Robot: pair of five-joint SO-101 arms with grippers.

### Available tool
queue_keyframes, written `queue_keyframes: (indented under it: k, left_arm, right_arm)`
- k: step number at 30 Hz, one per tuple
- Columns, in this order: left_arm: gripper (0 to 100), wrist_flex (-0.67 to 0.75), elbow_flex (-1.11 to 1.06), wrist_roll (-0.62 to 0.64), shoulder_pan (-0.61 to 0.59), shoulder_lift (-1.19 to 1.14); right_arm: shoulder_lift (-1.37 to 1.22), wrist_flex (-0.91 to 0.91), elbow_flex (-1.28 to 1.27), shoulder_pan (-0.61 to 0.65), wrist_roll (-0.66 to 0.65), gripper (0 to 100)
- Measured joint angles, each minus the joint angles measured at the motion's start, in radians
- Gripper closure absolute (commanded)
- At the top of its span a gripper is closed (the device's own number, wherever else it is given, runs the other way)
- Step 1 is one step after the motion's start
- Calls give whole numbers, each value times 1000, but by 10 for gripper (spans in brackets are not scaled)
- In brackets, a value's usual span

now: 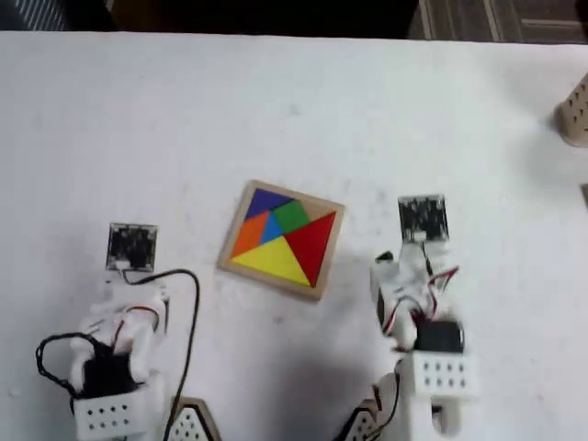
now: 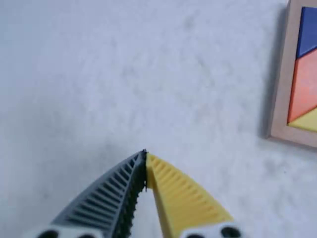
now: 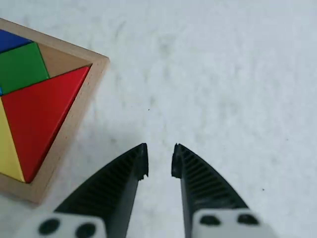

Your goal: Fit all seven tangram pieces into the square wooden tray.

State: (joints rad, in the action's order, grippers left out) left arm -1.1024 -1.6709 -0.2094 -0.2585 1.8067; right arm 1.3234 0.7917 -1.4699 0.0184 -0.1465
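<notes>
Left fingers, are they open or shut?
Shut. The left fingers, one grey and one yellow, touch at their tips with nothing between them.

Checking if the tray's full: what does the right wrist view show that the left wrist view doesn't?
Only right wrist: red piece, green piece, a bare corner gap, right gripper open. Only left wrist: orange piece, left gripper shut. Both: tray, blue piece, yellow piece, table.
</notes>
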Motion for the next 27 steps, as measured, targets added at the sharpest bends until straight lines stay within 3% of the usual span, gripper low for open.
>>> queue_keyframes:
  k: [7,13,17,22,27]
  left_arm:
    - [973,0,-25,-3,-3,-2]
    - [976,-9,-25,-3,-3,5]
    - [976,-98,-25,-3,-3,5]
    - [976,-175,-25,-3,-11,5]
    - [976,-175,-25,-3,-11,5]
  right_arm:
    - [454,288,-101,-2,0,911]
    - [439,364,-138,-2,0,911]
    - [430,413,-207,83,0,990]
    - [454,463,-215,100,0,978]
    - [466,471,-215,95,-92,975]
